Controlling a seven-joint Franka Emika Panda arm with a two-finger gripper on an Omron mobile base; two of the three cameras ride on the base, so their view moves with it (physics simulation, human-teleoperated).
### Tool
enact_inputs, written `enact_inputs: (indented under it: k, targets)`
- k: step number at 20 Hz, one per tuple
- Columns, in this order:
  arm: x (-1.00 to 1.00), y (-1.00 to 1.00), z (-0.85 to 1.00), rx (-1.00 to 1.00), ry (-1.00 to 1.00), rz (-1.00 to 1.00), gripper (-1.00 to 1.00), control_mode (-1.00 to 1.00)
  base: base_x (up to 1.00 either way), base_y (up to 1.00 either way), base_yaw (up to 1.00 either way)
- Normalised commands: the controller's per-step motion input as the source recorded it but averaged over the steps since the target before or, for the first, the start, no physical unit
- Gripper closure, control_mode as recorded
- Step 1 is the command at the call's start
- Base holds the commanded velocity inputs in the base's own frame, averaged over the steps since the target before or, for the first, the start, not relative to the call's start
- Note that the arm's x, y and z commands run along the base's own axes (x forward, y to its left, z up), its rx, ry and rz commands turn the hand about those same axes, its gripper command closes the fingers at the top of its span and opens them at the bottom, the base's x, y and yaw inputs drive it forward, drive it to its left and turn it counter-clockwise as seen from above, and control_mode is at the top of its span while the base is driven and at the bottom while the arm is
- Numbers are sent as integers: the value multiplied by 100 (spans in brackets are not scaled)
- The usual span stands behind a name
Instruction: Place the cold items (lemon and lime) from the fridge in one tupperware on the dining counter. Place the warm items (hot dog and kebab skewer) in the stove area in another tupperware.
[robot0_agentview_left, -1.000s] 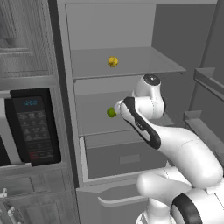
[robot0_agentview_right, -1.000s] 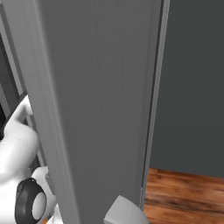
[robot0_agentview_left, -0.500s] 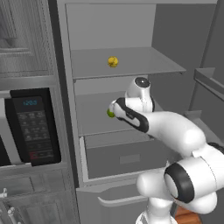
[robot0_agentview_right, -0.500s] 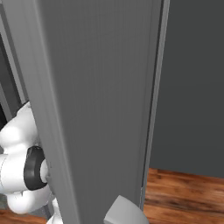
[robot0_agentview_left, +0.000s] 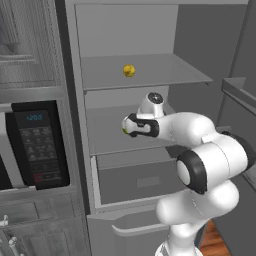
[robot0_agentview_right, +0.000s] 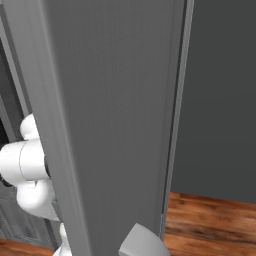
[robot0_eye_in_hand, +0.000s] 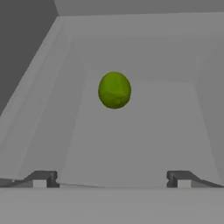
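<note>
In the hand view the small round green lime (robot0_eye_in_hand: 114, 90) lies on the pale grey middle fridge shelf (robot0_eye_in_hand: 131, 144), ahead of the hand (robot0_eye_in_hand: 113, 179) and about on the midline between its two dark fingertips (robot0_eye_in_hand: 42, 178), which stand wide apart with nothing between them and do not touch the fruit. From the left base view the hand (robot0_agentview_left: 126, 126) reaches into the open grey fridge (robot0_agentview_left: 75, 150) over the middle shelf (robot0_agentview_left: 107, 135), with only a sliver of the lime (robot0_agentview_left: 124, 131) showing at its tip. The small round yellow lemon (robot0_agentview_left: 129, 70) sits on the shelf above (robot0_agentview_left: 160, 75), well apart from the hand.

lime (robot0_agentview_left: 124, 130) mostly hidden behind the arm's hand (robot0_agentview_left: 137, 125)
</note>
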Motion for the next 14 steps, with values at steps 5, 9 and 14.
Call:
enact_inputs:
  k: [5,9,14]
  targets:
    - [56,4,-37,0,0,0,-100,-100,0,0,0]
    - [55,6,-33,0,0,0,-100,-100,0,0,0]
    - [51,9,-34,0,0,0,-100,-100,0,0,0]
